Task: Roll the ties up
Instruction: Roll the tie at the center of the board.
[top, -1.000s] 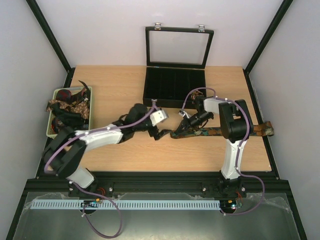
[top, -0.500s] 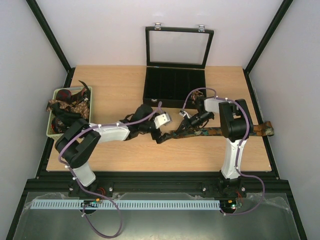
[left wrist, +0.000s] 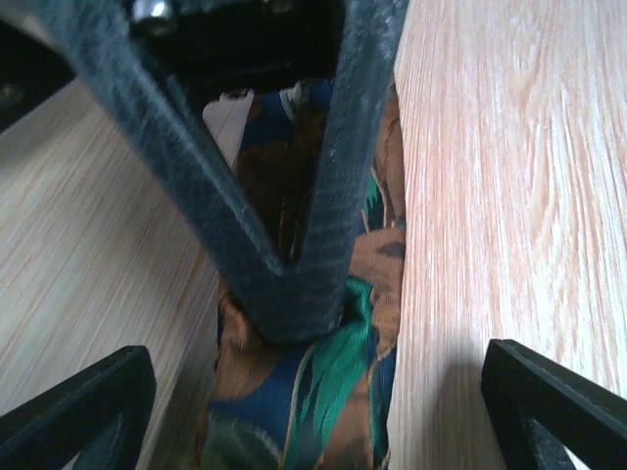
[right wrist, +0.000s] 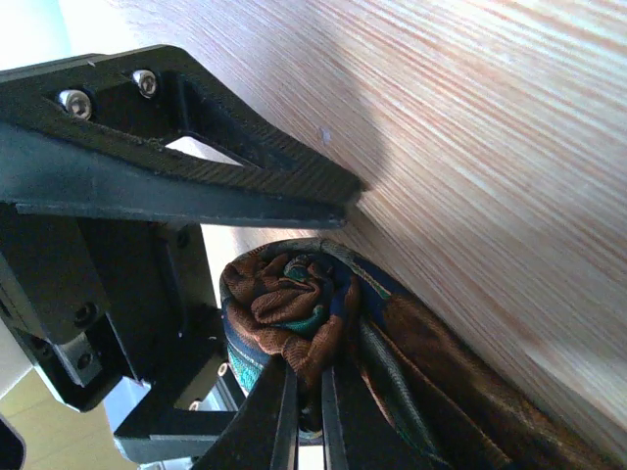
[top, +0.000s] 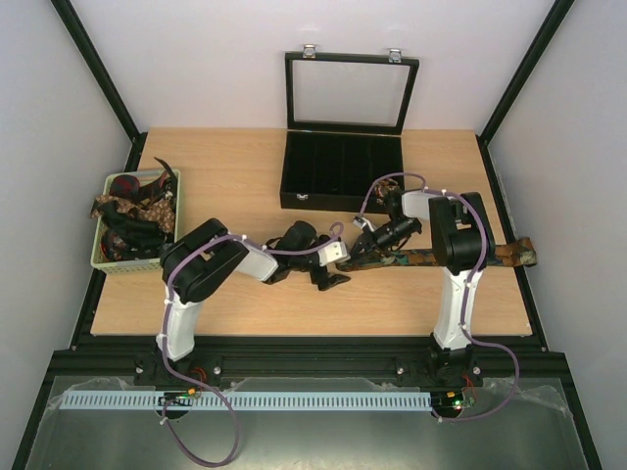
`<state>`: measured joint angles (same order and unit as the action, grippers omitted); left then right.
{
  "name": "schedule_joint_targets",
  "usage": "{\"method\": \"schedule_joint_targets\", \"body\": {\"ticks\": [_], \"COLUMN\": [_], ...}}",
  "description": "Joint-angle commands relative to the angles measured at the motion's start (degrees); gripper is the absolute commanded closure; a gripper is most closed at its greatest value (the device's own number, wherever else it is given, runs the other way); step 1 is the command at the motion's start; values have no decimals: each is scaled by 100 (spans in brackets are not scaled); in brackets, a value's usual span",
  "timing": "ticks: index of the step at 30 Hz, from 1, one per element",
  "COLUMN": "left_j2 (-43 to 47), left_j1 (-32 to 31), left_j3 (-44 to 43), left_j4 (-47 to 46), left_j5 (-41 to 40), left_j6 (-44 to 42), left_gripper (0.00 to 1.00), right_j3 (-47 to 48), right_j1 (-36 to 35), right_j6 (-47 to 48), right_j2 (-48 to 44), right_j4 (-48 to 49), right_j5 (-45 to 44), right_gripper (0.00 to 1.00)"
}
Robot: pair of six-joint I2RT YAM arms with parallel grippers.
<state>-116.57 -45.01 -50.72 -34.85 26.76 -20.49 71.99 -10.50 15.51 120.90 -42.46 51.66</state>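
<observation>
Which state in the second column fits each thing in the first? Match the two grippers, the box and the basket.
1 left gripper
2 right gripper
3 black compartmented box with glass lid
4 pale green plastic basket

a lid raised
b shut on patterned fabric necktie
c holds more ties
d open

Pairs: 1-d, 2-b, 3-a, 4-c

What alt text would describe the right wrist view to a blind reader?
The right gripper pinches the rolled end of a brown, blue and green tie over a wooden table. A finger of the open left gripper sits beside the roll.
</observation>
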Motion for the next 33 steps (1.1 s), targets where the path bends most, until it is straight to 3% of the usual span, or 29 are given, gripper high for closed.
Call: {"method": "schedule_joint_targets", "body": {"ticks": [1,4,8,15,25,26,27,29,33], "left_j2": [-337,-361,-166,257,621,634,636,608,355], "left_j1": [-100,-99,-100,-165,-172,-182,-190,-232,-349], "left_j3": [-164,-82,237,855,1143,1146,1138,1100,879], "left_j4": [-30,165,331,436,427,412,384,256,120], "left_j5": [-312,-318,-231,-349,-474,-419,-388,-388,-467], "left_j6": [-454,-548,-573,-205,179,197,237,303,377], "left_gripper": [12,27,41,51,66,64,57,34,24], "right_j3": [78,159,279,293,323,325,329,334,334], "right_j1": [9,9,-24,-312,-557,-565,-581,-595,-596], "right_j6": [167,236,392,738,750,730,707,662,665], "right_j2": [271,235,226,148,137,149,159,174,209], "right_j4": [-131,-234,-484,-963,-1035,-1010,-984,-929,-913], "right_j5": [-668,-468,-113,468,512,501,484,439,374], "right_gripper": [99,99,99,99,99,99,99,99,99]}}
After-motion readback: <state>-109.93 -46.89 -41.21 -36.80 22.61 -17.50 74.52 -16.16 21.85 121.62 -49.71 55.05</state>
